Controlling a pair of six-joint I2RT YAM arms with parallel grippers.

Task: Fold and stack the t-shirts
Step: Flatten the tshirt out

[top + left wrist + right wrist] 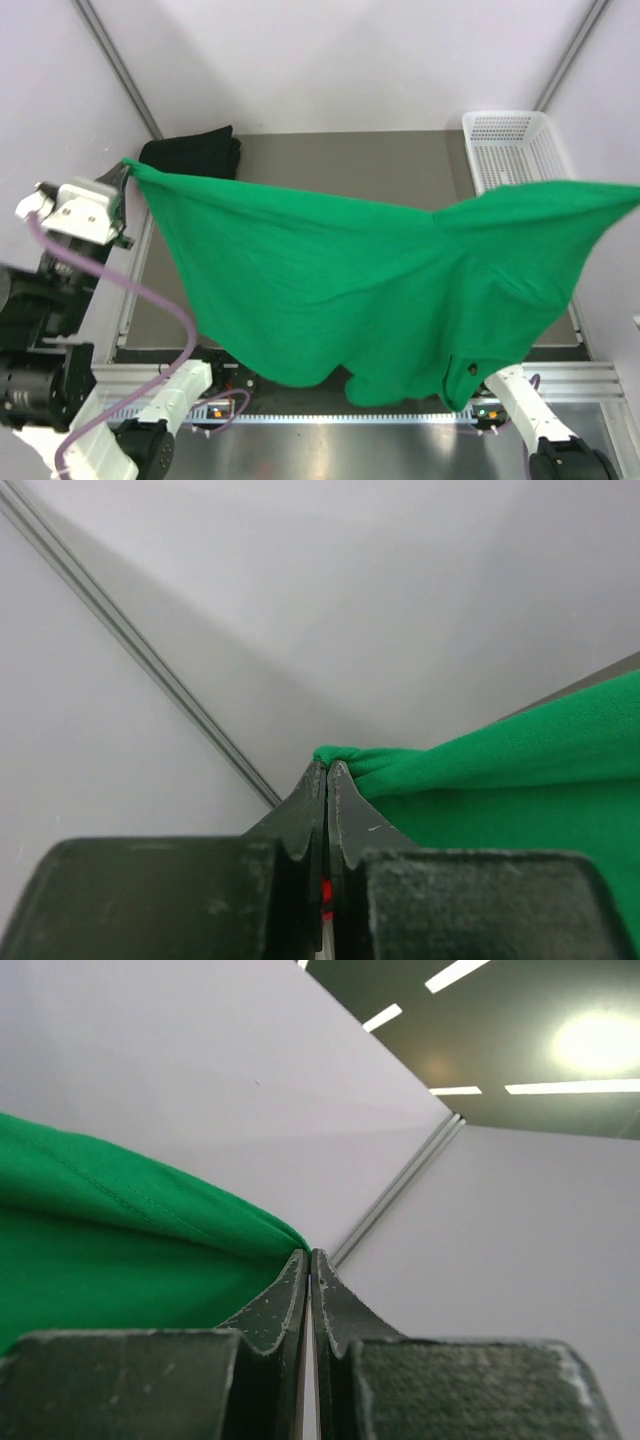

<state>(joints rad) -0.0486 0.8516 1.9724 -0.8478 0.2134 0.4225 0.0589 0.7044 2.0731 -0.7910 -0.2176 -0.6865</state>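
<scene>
aloft, green t-shirt (330, 290) spans the frame, left tool (327, 770) and right tool (309, 1260) clamped on its corners; thin pinches may slip under tension.

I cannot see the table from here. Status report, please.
Left gripper, right gripper: both shut on green t-shirt. Shirt stretched between them, sagging in middle. Black t-shirt far left, white basket far right.

I hold the green shirt (350, 290) up in the air by two corners. It is pulled wide, and its middle sags low. The black shirt (195, 152) lies folded, far back on the left.
</scene>
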